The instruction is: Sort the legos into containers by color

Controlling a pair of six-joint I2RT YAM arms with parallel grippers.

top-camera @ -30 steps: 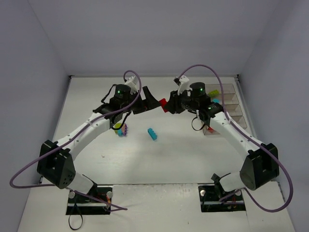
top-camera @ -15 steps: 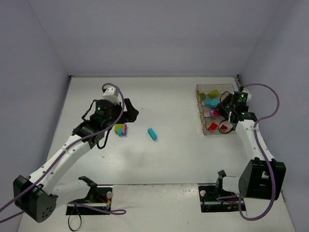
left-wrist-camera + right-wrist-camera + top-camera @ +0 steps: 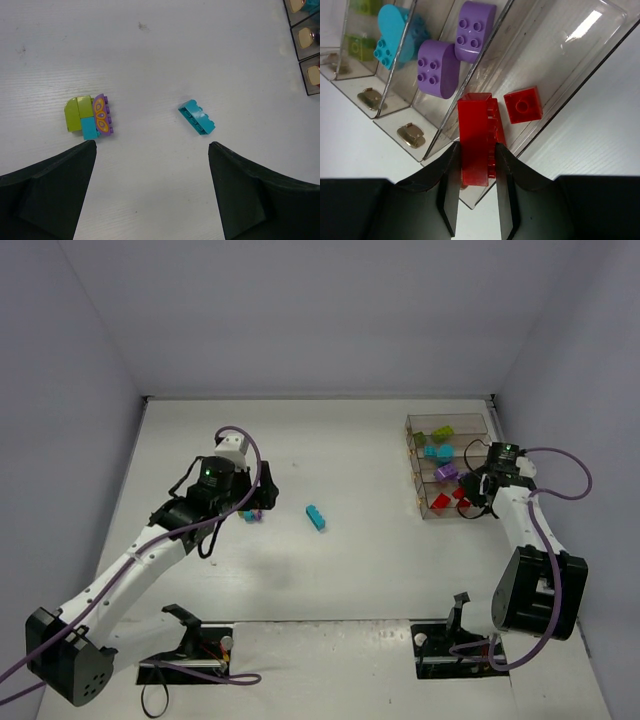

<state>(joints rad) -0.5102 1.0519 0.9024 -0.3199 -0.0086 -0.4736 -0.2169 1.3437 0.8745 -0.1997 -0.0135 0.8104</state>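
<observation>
**Red brick over the nearest bin; joined clump waiting on the left**

Right end effector (image 3: 477,146) is pinching a red brick (image 3: 476,127) by its long sides. It hangs over the nearest compartment of the containers (image 3: 465,424), which sit at the right edge of the tabletop (image 3: 350,570), toward the far right corner. A small red brick (image 3: 522,105) already lies in that compartment, and the purple bricks (image 3: 437,75) are next door.

Risk one: in the wrist view the held brick's lower end overlaps the compartment's outer wall. If I let go here, I judge it may catch the rim and tip out onto the tabletop. I cannot tell its height above the bin.

Left end effector (image 3: 151,145) is spread wide and grips nothing. It hovers left of the tabletop's middle. The multicolour clump (image 3: 90,117) lies close to one finger and a loose teal brick (image 3: 196,116) close to the other.

Risk two: coming straight down would probably close on bare tabletop or nudge both pieces.

Risk three: the clump joins lime, teal and purple. Binned whole, it mis-sorts.
</observation>
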